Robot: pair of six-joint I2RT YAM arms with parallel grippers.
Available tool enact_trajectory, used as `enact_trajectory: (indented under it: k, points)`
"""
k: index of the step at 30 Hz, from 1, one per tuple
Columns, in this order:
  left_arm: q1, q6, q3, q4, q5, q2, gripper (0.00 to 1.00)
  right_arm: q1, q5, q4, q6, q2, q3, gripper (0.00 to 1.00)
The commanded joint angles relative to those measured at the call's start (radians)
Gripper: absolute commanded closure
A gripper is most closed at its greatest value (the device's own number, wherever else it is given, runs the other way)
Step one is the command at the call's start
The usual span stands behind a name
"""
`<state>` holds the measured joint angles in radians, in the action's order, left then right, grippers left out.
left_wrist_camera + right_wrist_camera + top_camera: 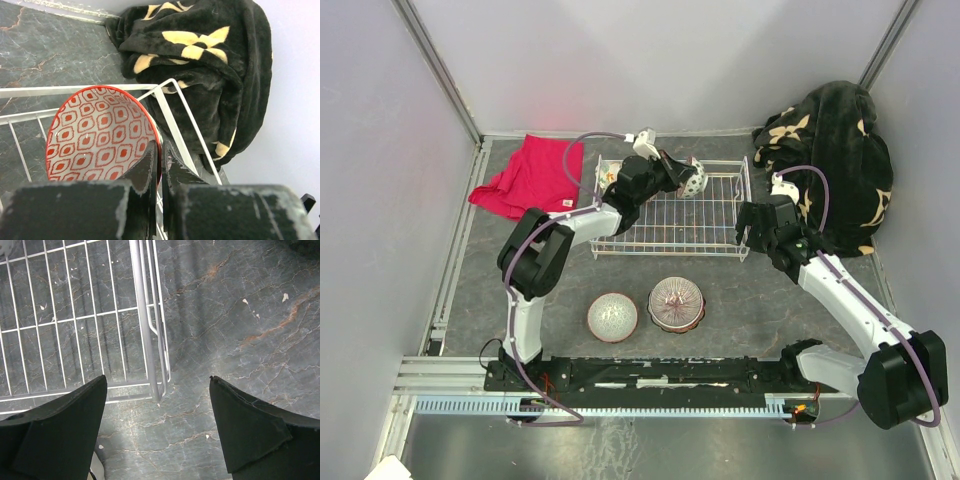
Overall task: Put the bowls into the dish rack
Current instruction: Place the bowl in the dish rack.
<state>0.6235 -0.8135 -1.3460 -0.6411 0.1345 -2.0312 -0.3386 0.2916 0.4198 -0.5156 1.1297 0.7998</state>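
My left gripper [678,176] is shut on the rim of a red-and-white patterned bowl [695,180], holding it on edge over the back middle of the white wire dish rack [720,246]. In the left wrist view the fingers [150,165] pinch the bowl's [100,135] red rim, with rack wires [176,116] behind. Two more bowls sit on the table in front of the rack: a speckled one [612,316] and a dark-red ribbed one [676,303]. My right gripper [747,236] stands open and holds nothing, hovering over the rack's near right corner [145,315].
A black blanket with cream flowers [830,165] is heaped at the back right, close to the rack's right end. A red cloth [528,176] lies at the back left. Grey walls enclose the table on three sides.
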Motion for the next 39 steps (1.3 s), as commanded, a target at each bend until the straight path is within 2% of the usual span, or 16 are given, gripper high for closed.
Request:
enact_trajectory:
  k: [1, 9, 23, 30, 39]
  points:
    - [-0.007, -0.048, -0.062, -0.108, 0.013, -0.018, 0.97, -0.004, 0.006, -0.015, -0.001, -0.006, 0.020, 0.10]
    - [-0.010, -0.055, -0.065, -0.076, -0.012, -0.041, 0.97, -0.004, 0.001, -0.015, -0.001, -0.008, 0.019, 0.10]
    - [-0.025, -0.047, -0.076, 0.073, -0.060, -0.051, 0.97, -0.003, 0.000, -0.017, -0.003, -0.010, 0.018, 0.10]
    - [-0.029, -0.072, -0.064, 0.027, -0.026, -0.064, 0.97, -0.003, -0.003, -0.021, -0.003, 0.002, 0.018, 0.11]
    - [-0.020, -0.121, -0.081, -0.022, -0.008, -0.082, 0.97, -0.003, 0.004, -0.033, -0.002, 0.045, 0.021, 0.23]
